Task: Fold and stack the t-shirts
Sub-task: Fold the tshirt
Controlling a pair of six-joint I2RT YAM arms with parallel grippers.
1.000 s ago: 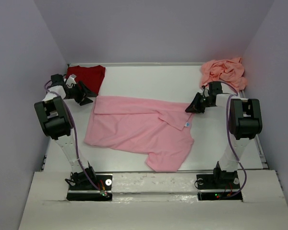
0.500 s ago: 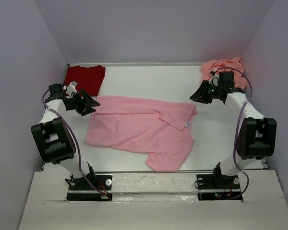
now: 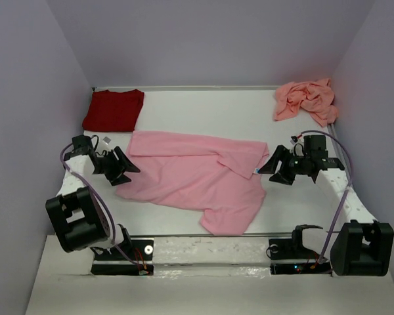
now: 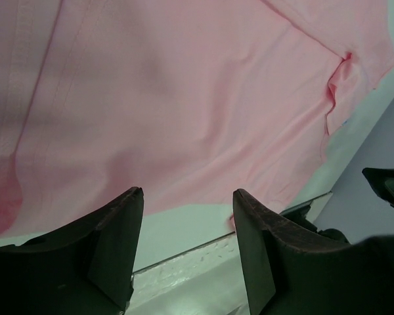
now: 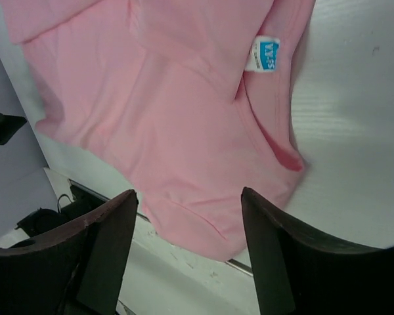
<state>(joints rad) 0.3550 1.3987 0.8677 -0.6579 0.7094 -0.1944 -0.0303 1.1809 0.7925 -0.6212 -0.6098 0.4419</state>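
Looking down from above: light pink tee (image 3: pixel 197 177) mid-table (image 3: pixel 203 105) with its far side folded inward, long axis left to right, neck and white label (image 3: pixel 256 172) toward the right, hem toward the left. Dark red tee (image 3: pixel 115 110) folded at the far left corner, salmon-pink tee (image 3: pixel 305 98) crumpled at the far right. Left gripper (image 3: pixel 126 174) low at the hem, right gripper (image 3: pixel 268 172) just beside the neck.

Seen from the left wrist: fingers (image 4: pixel 118 249) spread apart, gripping nothing, pink cloth beyond.

Seen from the right wrist: fingers (image 5: pixel 111 243) parted wide, empty, neckline and label beyond.
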